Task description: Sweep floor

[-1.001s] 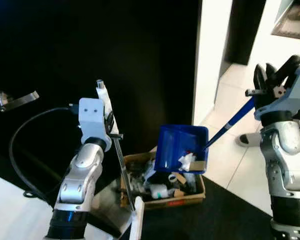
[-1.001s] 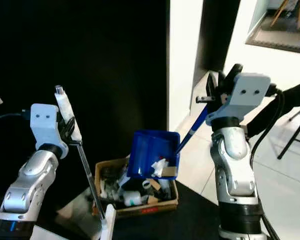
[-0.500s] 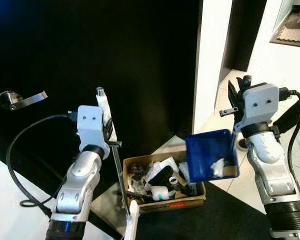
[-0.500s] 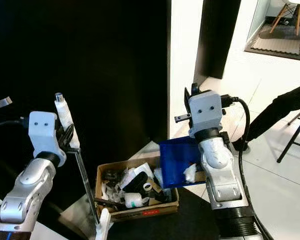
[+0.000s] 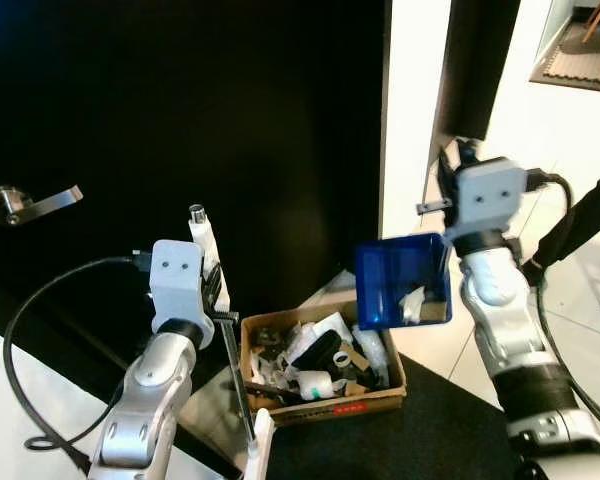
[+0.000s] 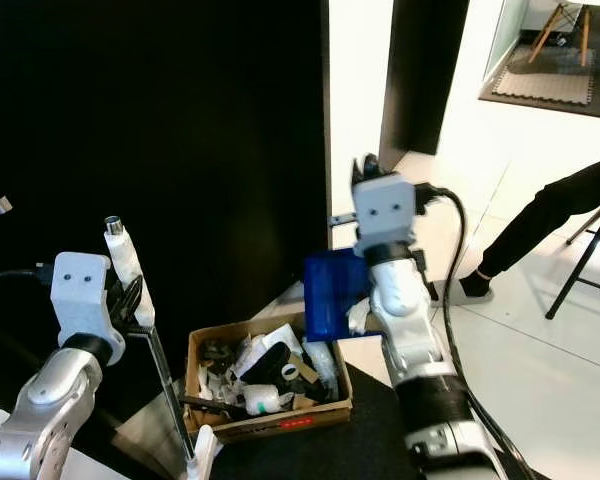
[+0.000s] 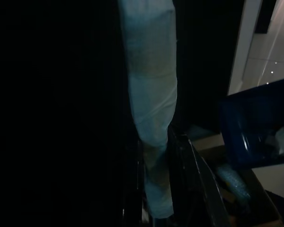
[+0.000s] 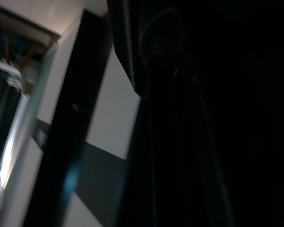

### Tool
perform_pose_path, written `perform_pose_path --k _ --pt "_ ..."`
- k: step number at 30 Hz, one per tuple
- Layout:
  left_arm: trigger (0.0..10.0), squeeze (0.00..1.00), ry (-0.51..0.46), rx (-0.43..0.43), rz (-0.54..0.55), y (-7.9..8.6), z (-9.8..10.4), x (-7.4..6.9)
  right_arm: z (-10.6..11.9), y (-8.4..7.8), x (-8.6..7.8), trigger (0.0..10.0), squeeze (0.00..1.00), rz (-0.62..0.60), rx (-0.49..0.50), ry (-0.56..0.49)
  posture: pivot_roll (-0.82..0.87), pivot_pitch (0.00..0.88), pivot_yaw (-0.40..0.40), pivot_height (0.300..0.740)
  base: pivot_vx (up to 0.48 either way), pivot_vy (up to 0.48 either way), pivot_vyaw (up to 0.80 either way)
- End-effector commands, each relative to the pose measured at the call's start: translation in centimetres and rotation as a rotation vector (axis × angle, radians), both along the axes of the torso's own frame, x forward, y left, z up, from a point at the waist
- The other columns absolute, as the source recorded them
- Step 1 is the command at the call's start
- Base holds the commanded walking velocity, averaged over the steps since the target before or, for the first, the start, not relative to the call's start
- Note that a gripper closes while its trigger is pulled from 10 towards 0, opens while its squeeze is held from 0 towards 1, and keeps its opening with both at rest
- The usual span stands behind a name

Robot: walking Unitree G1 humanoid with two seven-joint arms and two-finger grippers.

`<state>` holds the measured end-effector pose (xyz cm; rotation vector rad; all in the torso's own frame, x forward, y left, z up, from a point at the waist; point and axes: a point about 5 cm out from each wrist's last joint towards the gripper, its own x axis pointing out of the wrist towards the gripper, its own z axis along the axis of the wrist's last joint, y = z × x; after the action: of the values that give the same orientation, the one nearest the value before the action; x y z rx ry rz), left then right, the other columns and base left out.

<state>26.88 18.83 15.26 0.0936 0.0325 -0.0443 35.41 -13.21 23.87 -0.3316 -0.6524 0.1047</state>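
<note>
Above cardboard box [image 5: 325, 385] | right pincer [image 5: 450, 175] grasping tilted blue dustpan [image 5: 400, 285] | left pincer [image 5: 212, 290] clenched on broom [image 5: 230, 375]

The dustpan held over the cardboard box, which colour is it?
The dustpan is blue, clearest in the left eye view.

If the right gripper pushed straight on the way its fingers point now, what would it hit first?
Probably the white wall edge beside the black door. The right gripper points up and away above the blue dustpan; depth is unclear.
</note>
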Motion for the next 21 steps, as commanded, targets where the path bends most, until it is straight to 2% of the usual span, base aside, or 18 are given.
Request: perform_pose_path --k 1,2,3,5,6,7,11,13,14,16,19,20,21 --pt "10.0 0.00 -0.011 0.062 0.027 0.9 0.3 -0.7 1.1 1.6 -0.1 10.0 0.00 0.067 -0.023 -0.071 0.15 0.159 0.113 0.740 0.000 0.000 0.00" --pt "10.0 0.00 -0.011 0.062 0.027 0.9 0.3 -0.7 1.1 1.6 -0.1 10.0 0.00 0.067 -0.023 -0.071 0.15 0.159 0.113 0.740 0.000 0.000 0.00" --pt "10.0 0.00 -0.002 0.076 0.045 1.2 0.1 -1.6 1.2 2.5 0.3 10.0 0.00 0.101 -0.034 -0.072 0.17 0.166 0.095 0.740 0.000 0.000 0.00" --pt "10.0 0.00 0.003 0.084 0.058 1.5 0.0 -2.0 1.3 2.9 0.5 10.0 0.00 0.116 -0.040 -0.073 0.19 0.172 0.083 0.740 0.000 0.000 0.00" --pt "10.0 0.00 0.012 0.089 0.087 1.9 -0.2 -3.0 1.4 3.8 0.8 10.0 0.00 0.146 -0.043 -0.071 0.21 0.180 0.067 0.740 0.000 0.000 0.00" --pt "10.0 0.00 0.016 0.093 0.097 2.1 -0.2 -3.4 1.5 4.1 0.8 10.0 0.00 0.158 -0.045 -0.070 0.23 0.186 0.055 0.740 0.000 0.000 0.00" --pt "10.0 0.00 0.021 0.096 0.115 2.3 -0.3 -4.0 1.4 4.7 1.0 10.0 0.00 0.179 -0.056 -0.071 0.25 0.195 0.039 0.740 0.000 0.000 0.00" --pt "10.0 0.00 0.030 0.097 0.148 2.6 -0.4 -4.9 1.0 5.9 1.1 10.0 0.00 0.213 -0.115 -0.072 0.27 0.206 0.021 0.740 0.000 0.000 0.00" --pt "10.0 0.00 0.030 0.097 0.148 2.6 -0.4 -4.9 1.0 5.9 1.1 10.0 0.00 0.213 -0.115 -0.072 0.27 0.206 0.021 0.740 0.000 0.000 0.00" --pt "10.0 0.00 0.047 0.099 0.183 2.8 -0.8 -6.2 0.2 7.3 1.0 10.0 0.00 0.272 -0.217 -0.066 0.28 0.221 -0.005 0.740 0.000 0.000 0.00" --pt "10.0 0.00 0.059 0.099 0.200 2.8 -1.1 -6.8 0.0 7.8 1.0 10.0 0.00 0.302 -0.259 -0.073 0.29 0.229 -0.022 0.740 0.000 0.000 0.00" --pt "10.0 0.00 0.070 0.095 0.218 2.8 -1.4 -7.3 0.1 8.6 0.7 10.0 0.00 0.341 -0.328 -0.108 0.29 0.235 -0.039 0.740 0.000 0.000 0.00" --pt "10.0 0.00 0.070 0.095 0.218 2.8 -1.4 -7.3 0.1 8.6 0.7 10.0 0.00 0.341 -0.328 -0.108 0.29 0.235 -0.039 0.740 0.000 0.000 0.00"
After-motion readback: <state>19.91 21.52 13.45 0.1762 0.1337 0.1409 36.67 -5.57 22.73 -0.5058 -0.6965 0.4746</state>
